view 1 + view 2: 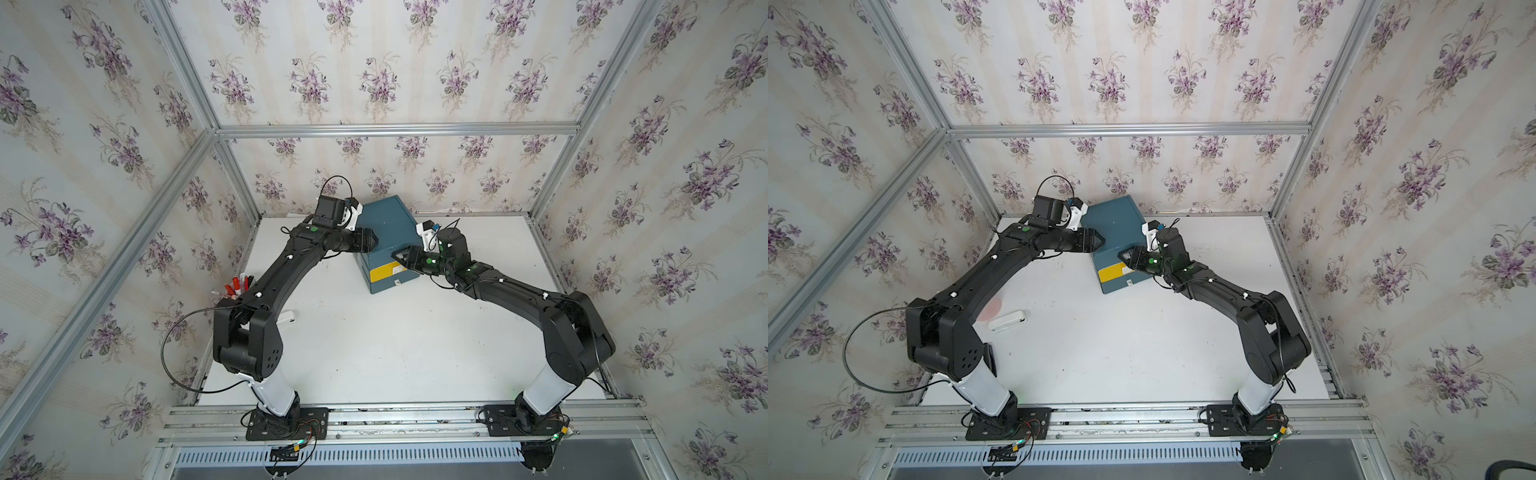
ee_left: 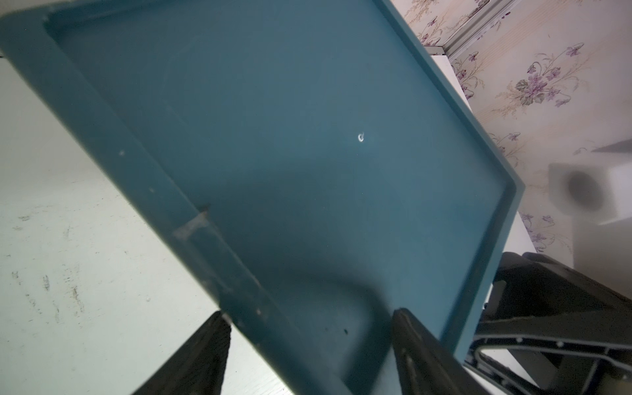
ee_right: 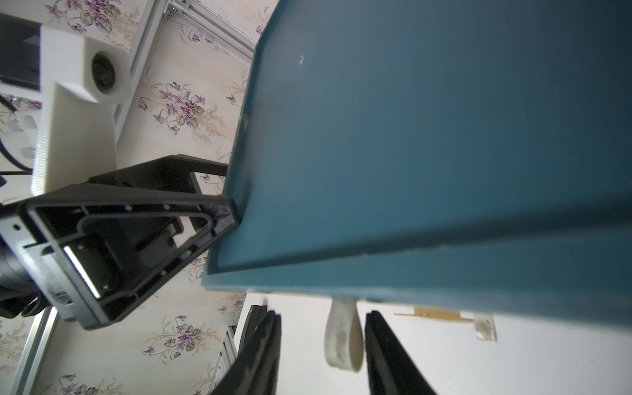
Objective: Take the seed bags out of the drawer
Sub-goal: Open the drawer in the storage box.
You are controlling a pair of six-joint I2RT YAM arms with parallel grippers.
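If the left gripper (image 2: 309,314), its jaws wide open astride the left rim of the blue box (image 1: 384,224), does not hold it, the box will likely skid nearward once the drawer (image 1: 380,274) is pulled. The right gripper (image 3: 323,314) has its jaws partly apart around the limp white pull loop (image 3: 342,338), not pinching it, so the loop could slip free. No seed bags show, presumably inside the shut drawer; the near worktop (image 1: 395,340) lies mostly bare, the far wall (image 1: 374,174) close behind.
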